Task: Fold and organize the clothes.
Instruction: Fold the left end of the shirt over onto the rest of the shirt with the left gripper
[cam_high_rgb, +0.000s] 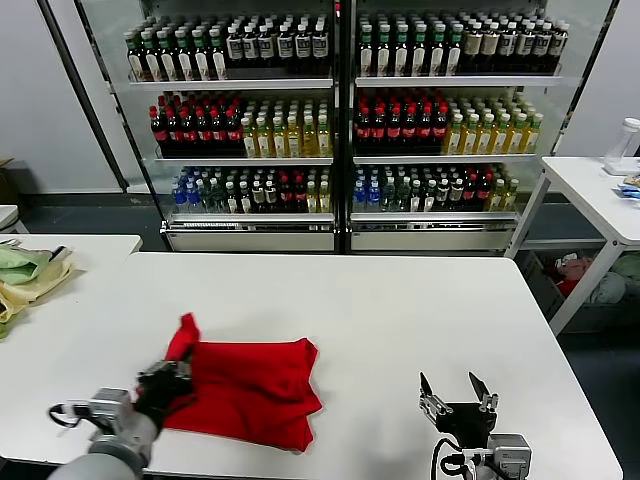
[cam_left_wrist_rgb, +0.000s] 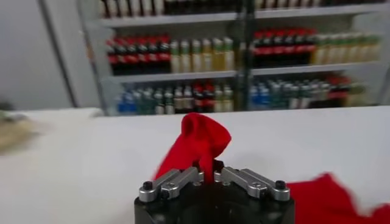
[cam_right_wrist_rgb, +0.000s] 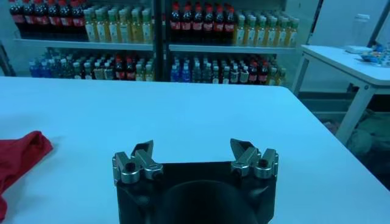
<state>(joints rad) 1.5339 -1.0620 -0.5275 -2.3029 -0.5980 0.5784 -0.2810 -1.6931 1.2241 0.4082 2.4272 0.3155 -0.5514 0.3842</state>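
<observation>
Shirt lying bunched near the table front, long axis running left-right. Left gripper pinching its left corner, fingers clamped on raised red fabric. Right gripper hovering well apart to the right, fingers spread wide, holding nothing. Farther back, bottle shelves.

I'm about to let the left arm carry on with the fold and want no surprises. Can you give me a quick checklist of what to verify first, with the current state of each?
1. Left pincer shut on the red shirt: ok, a fabric corner stands up from between its fingers.
2. Shirt fully on the white table: ok.
3. Right pincer away from the shirt: ok, open, over bare table.
4. Shirt lying flat: not ok, bunched and partly folded.
5. Print side up or down: cannot tell.
</observation>
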